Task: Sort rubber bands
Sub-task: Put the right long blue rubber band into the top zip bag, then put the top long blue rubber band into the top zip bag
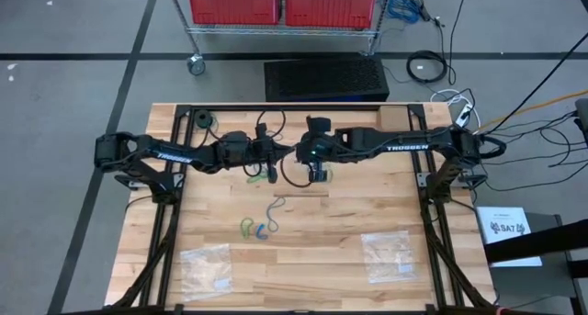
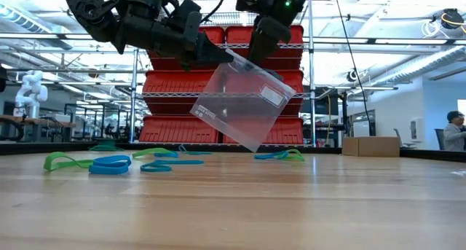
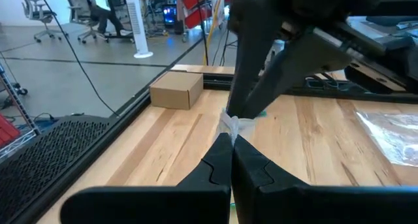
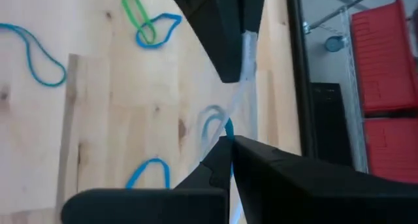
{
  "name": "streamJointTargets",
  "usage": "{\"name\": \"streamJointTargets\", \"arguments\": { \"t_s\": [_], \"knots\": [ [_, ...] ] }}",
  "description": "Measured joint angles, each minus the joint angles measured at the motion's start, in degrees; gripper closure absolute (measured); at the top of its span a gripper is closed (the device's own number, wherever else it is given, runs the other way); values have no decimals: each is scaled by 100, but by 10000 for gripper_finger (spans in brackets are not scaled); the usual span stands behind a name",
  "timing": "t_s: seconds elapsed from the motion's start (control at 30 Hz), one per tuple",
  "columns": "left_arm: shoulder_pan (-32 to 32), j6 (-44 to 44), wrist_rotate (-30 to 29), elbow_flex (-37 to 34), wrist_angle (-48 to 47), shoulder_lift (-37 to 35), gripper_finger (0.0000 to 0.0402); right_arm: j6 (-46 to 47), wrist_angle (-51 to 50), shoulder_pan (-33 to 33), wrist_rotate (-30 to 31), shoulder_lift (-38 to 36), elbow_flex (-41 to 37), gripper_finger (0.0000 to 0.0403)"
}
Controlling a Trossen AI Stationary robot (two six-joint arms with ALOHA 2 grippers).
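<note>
A clear plastic bag (image 2: 244, 104) with a white label hangs tilted above the table's far part. Both grippers are shut at its top edge, my left gripper (image 2: 217, 57) and my right gripper (image 2: 252, 60), and they almost meet there. In the high view they are midway across the table's far part. Blue and green rubber bands (image 2: 109, 164) lie loose on the wood below and toward the near edge (image 1: 258, 228) (image 1: 261, 174). One blue band (image 4: 212, 123) shows through the film. My left gripper pinches a crumpled bit of the bag's top edge (image 3: 230, 125) between its two fingers, coming in about level from the table's left. The bag hangs below, clear of the table. My right gripper pinches the bag's top edge (image 4: 230, 134), slanting down from the right. A bit of blue (image 4: 228, 126) shows at its fingertips. Whether that is a held band, I cannot tell.
Two more clear bags lie near the front edge, left (image 1: 207, 267) and right (image 1: 390, 255). A black roll (image 1: 200, 120) sits at the far left corner. The black frame rails (image 1: 432, 214) run along both sides. A person (image 2: 455, 130) sits far off in the room.
</note>
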Motion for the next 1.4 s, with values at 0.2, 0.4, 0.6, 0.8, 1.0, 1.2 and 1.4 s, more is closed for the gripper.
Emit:
{"name": "streamJointTargets", "arguments": {
  "t_s": [0.2,0.4,0.6,0.8,1.0,1.2,1.4],
  "knots": [
    [0,-15,66,0,6,0,402,54,121,-65,-31,28,0,378],
    [0,-14,103,0,7,0,402,117,216,-16,-110,19,0,320],
    [0,-13,105,0,14,0,402,119,82,88,-105,19,300,272],
    [0,9,111,0,-23,0,402,228,-627,139,-106,11,999,261],
    [77,7,35,0,-36,0,402,369,-1502,136,-118,-59,1349,294],
    [194,7,-102,-199,-50,-312,402,561,-1621,55,-758,-412,875,389],
    [498,-130,-160,-748,-53,-1225,402,735,-357,2,-1077,-1189,-619,397]
  ]
}}
